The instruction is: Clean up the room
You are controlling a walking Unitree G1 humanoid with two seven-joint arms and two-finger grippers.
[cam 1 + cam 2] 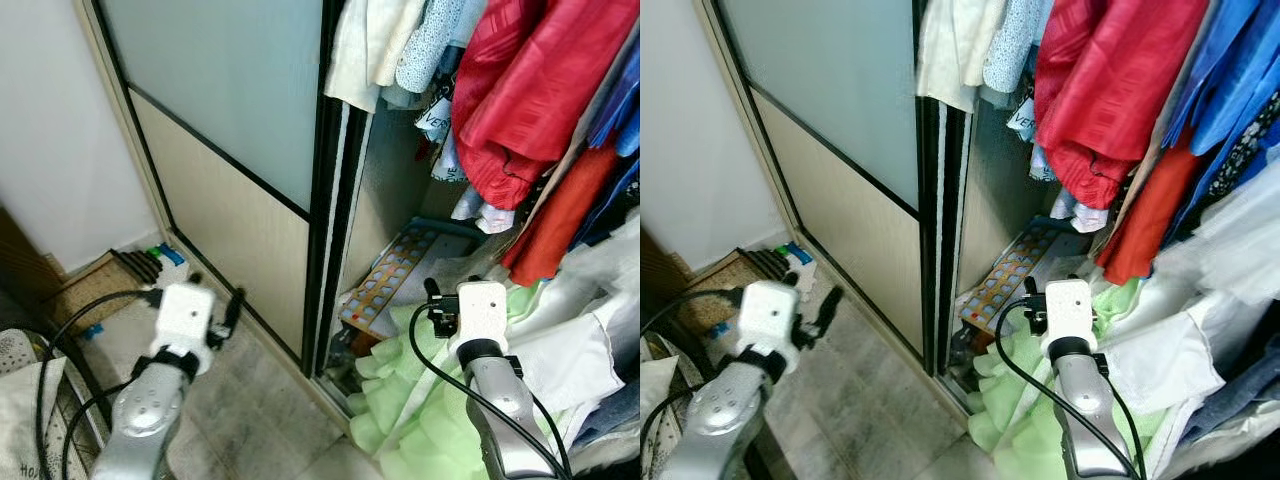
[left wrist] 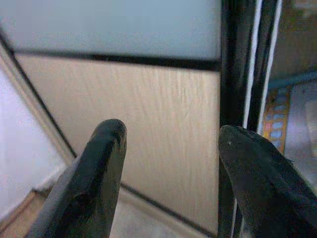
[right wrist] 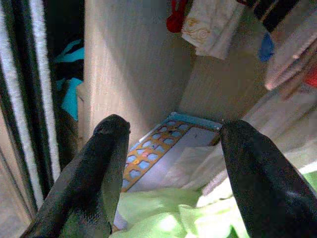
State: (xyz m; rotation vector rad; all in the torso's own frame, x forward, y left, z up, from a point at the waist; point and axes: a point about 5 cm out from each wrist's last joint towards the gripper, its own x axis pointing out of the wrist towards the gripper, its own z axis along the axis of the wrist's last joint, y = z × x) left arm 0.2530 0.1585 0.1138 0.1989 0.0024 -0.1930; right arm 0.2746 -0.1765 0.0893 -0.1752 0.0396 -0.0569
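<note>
A wardrobe stands half open, its sliding door [image 1: 230, 130] of frosted glass over pale wood covering the left side. Hanging clothes, among them a red garment [image 1: 530, 90], fill the open right side. A light green cloth [image 1: 410, 400] lies crumpled on the wardrobe floor beside white fabric [image 1: 570, 340]. Behind it leans an orange board with blue cut-outs [image 1: 385, 285]. My left gripper [image 1: 218, 290] is open and empty, close in front of the door's wood panel [image 2: 148, 124]. My right gripper [image 1: 450, 288] is open and empty above the green cloth [image 3: 163, 218], pointing at the board [image 3: 148, 156].
Small blue and green items [image 1: 170, 255] and a brown mat [image 1: 95, 290] lie on the floor by the white wall at the left. A white cushion [image 1: 20, 400] and black cables sit at the lower left. Grey floor tiles [image 1: 250, 400] run along the door track.
</note>
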